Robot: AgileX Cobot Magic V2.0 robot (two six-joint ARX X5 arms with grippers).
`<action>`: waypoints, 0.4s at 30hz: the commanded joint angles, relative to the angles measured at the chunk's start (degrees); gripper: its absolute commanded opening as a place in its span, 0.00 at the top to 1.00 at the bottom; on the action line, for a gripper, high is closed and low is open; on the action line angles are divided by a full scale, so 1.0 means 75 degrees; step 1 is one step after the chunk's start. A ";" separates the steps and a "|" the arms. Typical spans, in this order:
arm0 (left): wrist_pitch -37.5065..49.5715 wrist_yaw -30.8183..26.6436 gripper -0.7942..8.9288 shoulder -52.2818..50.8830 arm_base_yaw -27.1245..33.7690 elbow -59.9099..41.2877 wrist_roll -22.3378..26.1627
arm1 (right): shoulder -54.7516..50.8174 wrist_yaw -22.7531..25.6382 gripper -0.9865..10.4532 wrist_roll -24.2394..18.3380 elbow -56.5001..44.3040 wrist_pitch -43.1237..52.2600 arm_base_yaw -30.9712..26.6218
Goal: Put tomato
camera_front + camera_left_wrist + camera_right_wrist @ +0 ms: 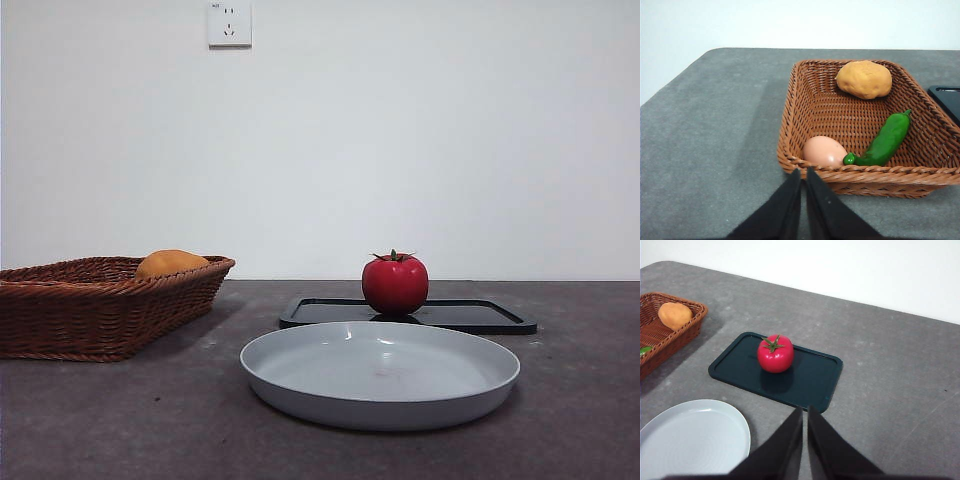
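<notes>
The glossy red tomato (395, 284) (775, 353) with its green calyx sits upright on a flat black tray (470, 316) (810, 377), behind a round grey plate (300, 385) (735, 425). My right gripper (805, 412) hovers shut above the table near the tray's edge, apart from the tomato and holding nothing. My left gripper (803, 174) is shut and empty, just outside the near rim of the wicker basket (870, 175) (60, 330). Neither arm shows in the front view.
The basket holds a matte orange fruit (864, 79) (170, 263) (675, 315), a green pepper (886, 140) and a pale egg (823, 151). A wall socket (229, 22) is on the white wall behind the grey table.
</notes>
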 commanded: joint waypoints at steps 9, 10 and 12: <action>-0.0029 0.0073 0.90 -0.0009 0.0012 -0.0154 -0.0012 | -0.0796 0.0201 0.91 -0.0353 -0.1078 0.1212 -0.1122; -0.0032 0.0073 0.90 -0.0009 0.0012 -0.0154 -0.0012 | -0.0991 0.0201 0.91 -0.0262 -0.1501 0.1705 -0.1338; -0.0032 0.0073 0.90 -0.0009 0.0012 -0.0154 -0.0012 | -0.1448 0.0195 0.91 -0.0015 -0.2509 0.2789 -0.1789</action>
